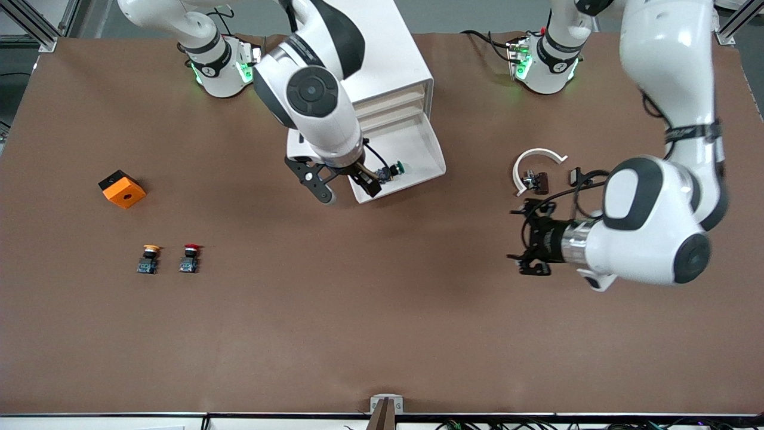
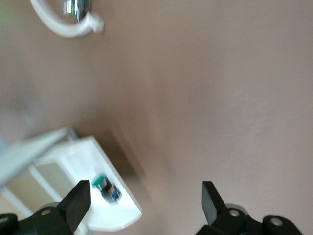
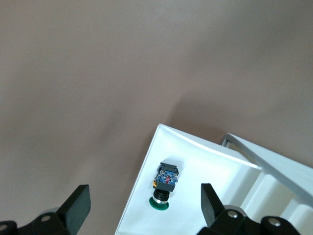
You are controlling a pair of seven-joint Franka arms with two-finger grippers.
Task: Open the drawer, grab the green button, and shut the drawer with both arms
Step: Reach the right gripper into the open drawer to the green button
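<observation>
The white cabinet [image 1: 394,60] stands at the robots' end of the table with its lowest drawer [image 1: 418,149] pulled out. The green-capped button [image 1: 395,170] lies on its side in the drawer, near the front corner toward the right arm's end. My right gripper [image 1: 349,191] hangs open over that corner; in the right wrist view the button [image 3: 165,183] lies on the drawer floor [image 3: 210,171] between the spread fingers of that gripper [image 3: 144,203], below them and apart. My left gripper [image 1: 514,236] is open and empty over bare table toward the left arm's end, and the left wrist view shows the button [image 2: 106,187] in the drawer [image 2: 88,156].
An orange block [image 1: 122,189], a yellow-capped button [image 1: 149,258] and a red-capped button [image 1: 190,258] sit toward the right arm's end. A white C-shaped ring [image 1: 537,156] with small dark parts lies beside the left gripper, also in the left wrist view [image 2: 68,27].
</observation>
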